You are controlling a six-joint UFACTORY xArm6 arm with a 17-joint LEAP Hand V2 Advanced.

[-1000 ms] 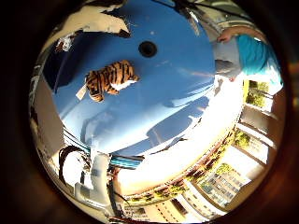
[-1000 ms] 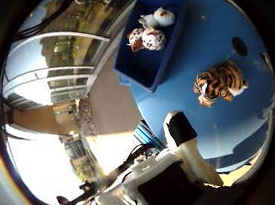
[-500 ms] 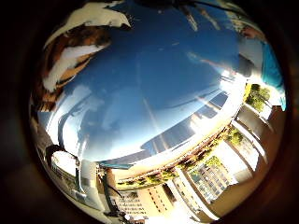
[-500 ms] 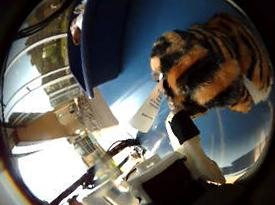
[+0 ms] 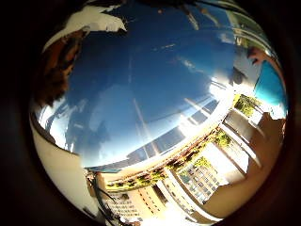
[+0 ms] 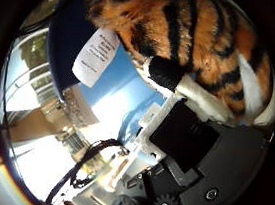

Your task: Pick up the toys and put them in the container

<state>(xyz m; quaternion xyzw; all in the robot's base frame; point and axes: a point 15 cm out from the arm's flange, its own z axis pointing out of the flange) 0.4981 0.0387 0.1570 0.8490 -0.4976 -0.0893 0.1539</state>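
Note:
A striped orange and black tiger toy [image 6: 195, 44] fills much of the thumb side view, pressed close against the palm. Its white tag [image 6: 95, 54] hangs off it. My right hand [image 6: 192, 149] is on the toy: the black-tipped thumb [image 6: 166, 73] presses into its fur, and a white finger [image 5: 94, 23] curls in beside its dark flank in the little finger side view. The toy lies on the blue table [image 5: 150, 94], which is close under the palm. The dark blue container [image 6: 63, 48] stands beside the toy; its inside is hidden.
The blue table's edge [image 5: 155, 157] runs close by, with a pale floor and sunlit buildings beyond it. A white railing [image 6: 21, 83] shows past the container.
The hand has come down onto the table. The tiger toy, small and apart a second ago, now fills the thumb side view with the thumb against it.

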